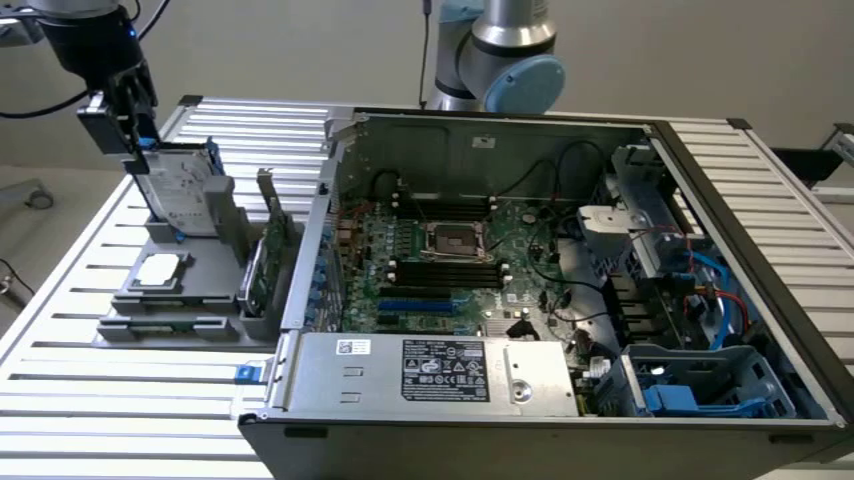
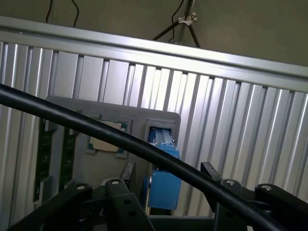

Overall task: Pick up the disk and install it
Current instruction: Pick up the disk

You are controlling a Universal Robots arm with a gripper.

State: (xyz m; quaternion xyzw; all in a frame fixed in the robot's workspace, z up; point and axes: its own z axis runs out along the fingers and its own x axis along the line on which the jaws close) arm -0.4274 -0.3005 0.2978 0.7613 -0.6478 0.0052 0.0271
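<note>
One step, the pickup, is judged to be in hand, and none of the installing has been done: the disk (image 1: 184,195) is seen standing upright on its edge in a grey holder (image 1: 200,322) on the slatted table (image 1: 107,400), at the exterior view's left of the open computer case (image 1: 467,118). The gripper (image 2: 168,174) is set just above the disk's top edge, with its jaws spread as wide as they go. In the wrist view the blue frame of the disk is seen edge-on between the two fingers (image 2: 126,172), with a gap left on either side, so nothing is held and no contact can be made out. A small square chip (image 1: 160,268) and a green card (image 1: 278,250) are kept in the same holder, beside the disk and apart from the gripper. For a sound hold, it is judged that the jaws must be kept centred over the disk and closed on its two flat faces, with the lift made straight out of the slot so that the holder is not dragged along.
</note>
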